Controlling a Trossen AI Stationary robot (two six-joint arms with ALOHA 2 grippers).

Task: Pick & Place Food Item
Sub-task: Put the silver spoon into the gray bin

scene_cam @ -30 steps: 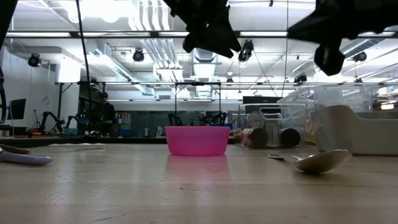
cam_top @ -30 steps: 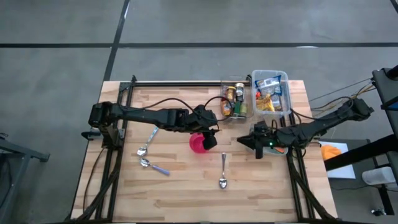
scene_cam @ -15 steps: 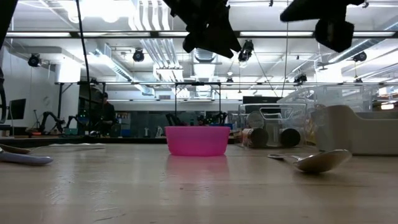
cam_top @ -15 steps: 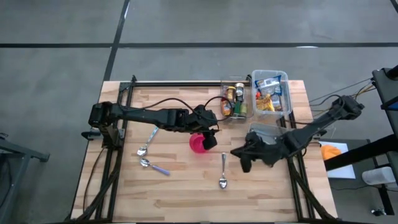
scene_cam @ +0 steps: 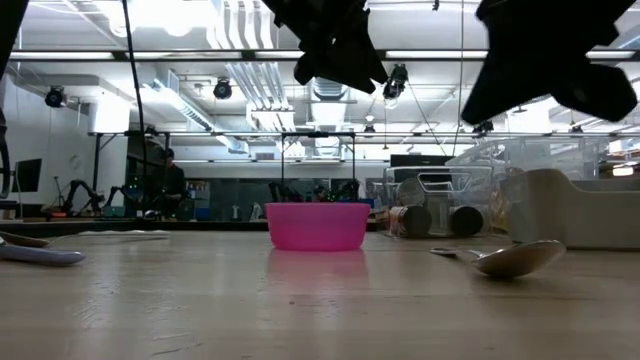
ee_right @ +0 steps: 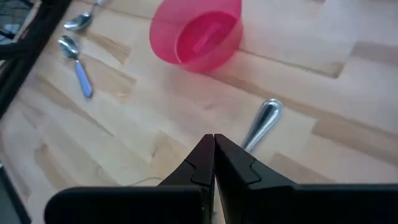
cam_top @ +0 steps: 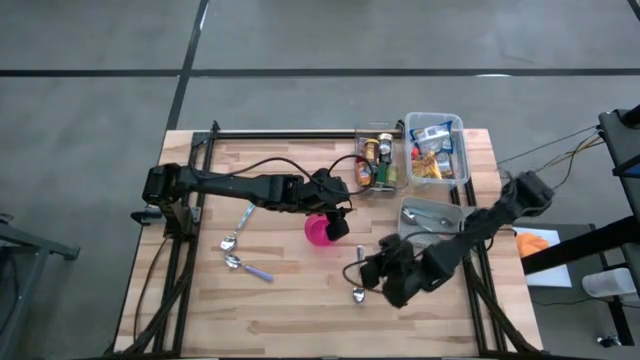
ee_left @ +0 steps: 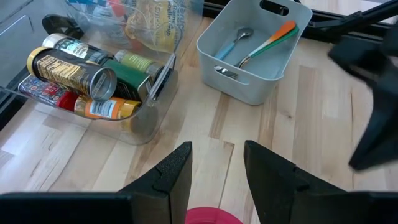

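Above silver spoon [cam_top: 359,275] — right end effector [cam_top: 366,277] pressed together, empty — pink bowl [cam_top: 319,230] nearby.

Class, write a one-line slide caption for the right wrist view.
Shut right claw hovers above the wooden table, over a spoon lying near the pink bowl.

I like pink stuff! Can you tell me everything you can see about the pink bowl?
The pink bowl is small, round and bright pink, and looks like smooth plastic. It stands upright on the wooden table, near the middle, with its open side up. The right wrist view shows the inside, and it looks empty. The left end effector hangs well above its rim, fingers apart, not touching it in the low view. A metal spoon lies nearby on the table, apart from it.
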